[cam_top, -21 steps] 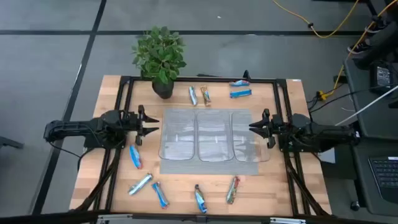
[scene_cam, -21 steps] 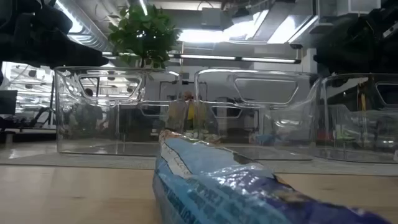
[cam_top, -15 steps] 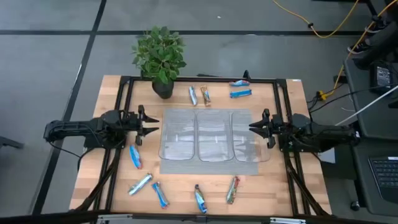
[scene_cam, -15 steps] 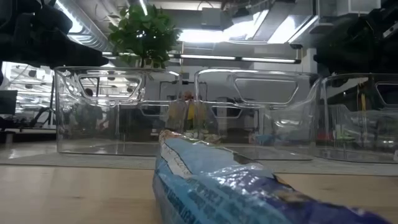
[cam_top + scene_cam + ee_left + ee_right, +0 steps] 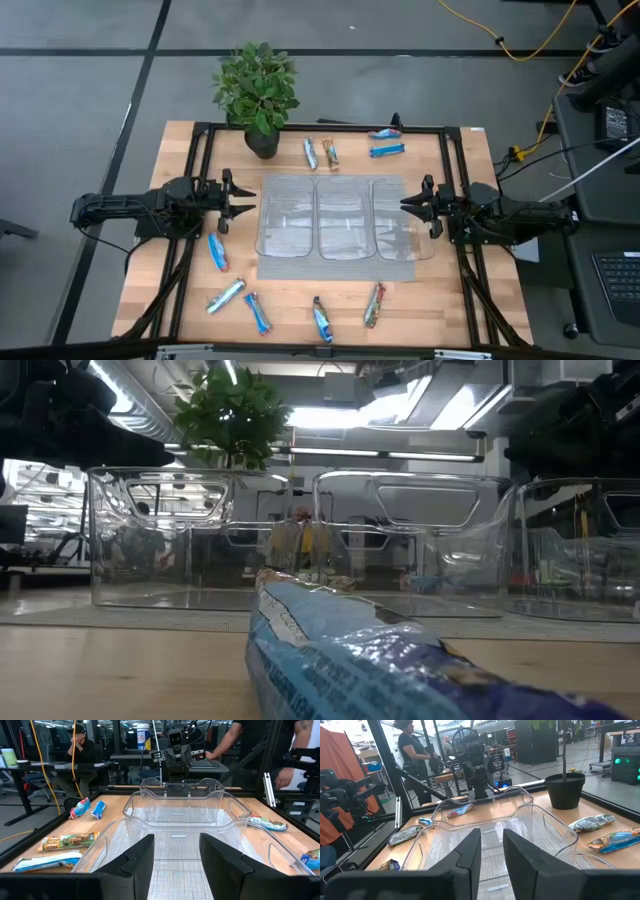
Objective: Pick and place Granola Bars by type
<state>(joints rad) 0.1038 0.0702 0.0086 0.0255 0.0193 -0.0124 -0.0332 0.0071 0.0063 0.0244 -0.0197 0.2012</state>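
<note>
No change from 0.7 s ago: arms and bars all sit where they were. Left gripper (image 5: 243,201) hovers at the left edge of the clear bins (image 5: 340,225), fingers apart, holding nothing. Right gripper (image 5: 408,203) mirrors it at the right edge, also spread and empty. Bars (image 5: 217,251) lie scattered on the table (image 5: 440,310) around the bins: four by the far edge near the plant (image 5: 258,90), five along the left and near side. Bins look empty, so sorting hasn't started.
</note>
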